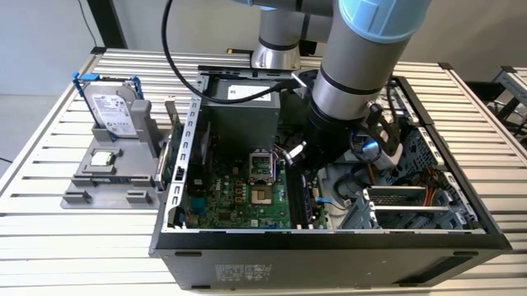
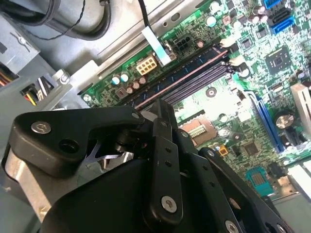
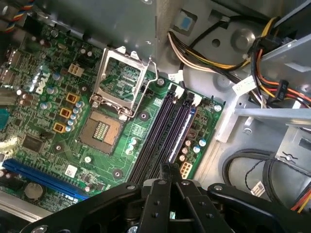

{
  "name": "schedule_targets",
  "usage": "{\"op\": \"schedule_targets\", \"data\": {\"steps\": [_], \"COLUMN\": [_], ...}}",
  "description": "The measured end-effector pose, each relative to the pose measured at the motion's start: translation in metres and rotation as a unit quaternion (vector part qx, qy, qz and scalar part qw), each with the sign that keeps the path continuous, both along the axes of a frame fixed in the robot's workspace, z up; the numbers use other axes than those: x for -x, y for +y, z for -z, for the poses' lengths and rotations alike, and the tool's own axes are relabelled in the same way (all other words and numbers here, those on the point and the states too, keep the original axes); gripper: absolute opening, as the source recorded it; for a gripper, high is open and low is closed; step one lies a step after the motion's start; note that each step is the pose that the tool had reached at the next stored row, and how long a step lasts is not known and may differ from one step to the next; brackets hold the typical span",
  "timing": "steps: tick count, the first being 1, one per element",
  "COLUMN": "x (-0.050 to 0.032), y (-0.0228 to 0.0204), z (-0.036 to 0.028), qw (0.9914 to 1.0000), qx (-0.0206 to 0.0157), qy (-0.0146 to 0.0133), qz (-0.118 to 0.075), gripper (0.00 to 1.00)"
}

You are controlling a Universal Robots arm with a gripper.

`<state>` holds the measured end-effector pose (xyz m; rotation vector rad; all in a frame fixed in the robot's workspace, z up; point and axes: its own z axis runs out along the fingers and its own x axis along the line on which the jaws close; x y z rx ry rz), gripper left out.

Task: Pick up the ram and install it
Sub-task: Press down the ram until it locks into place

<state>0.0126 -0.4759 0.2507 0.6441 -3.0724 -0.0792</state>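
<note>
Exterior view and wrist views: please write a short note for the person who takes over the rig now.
Gripper: fingers shut, nothing seen between them; it hangs inside the case, just above the slots.
Ram: it stands in a memory slot on the motherboard, under the gripper.
Done: the ram is picked up and set in a slot.
Left: press the ram down until it is fully seated.

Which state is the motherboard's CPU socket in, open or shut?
Open: in the first wrist view its metal frame stands swung back, leaving the socket bare with no chip in it.
</note>
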Motion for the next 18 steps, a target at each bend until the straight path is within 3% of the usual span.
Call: {"op": "schedule_targets", "data": {"steps": [3, 6, 11, 18], "x": [0.0000, 0.0000, 0.0000, -0.0022], "y": [0.0000, 0.0000, 0.0000, 0.0000], "z": [0.0000, 0.0000, 0.0000, 0.0000], "qw": [0.99976, 0.99896, 0.99672, 0.99366], "qx": [-0.0002, -0.0004, -0.0009, -0.0010], "qy": [0.0000, 0.0000, 0.0000, 0.0000], "qz": [-0.022, -0.046, -0.081, -0.112], "gripper": [0.00, 0.00, 0.00, 0.00]}}
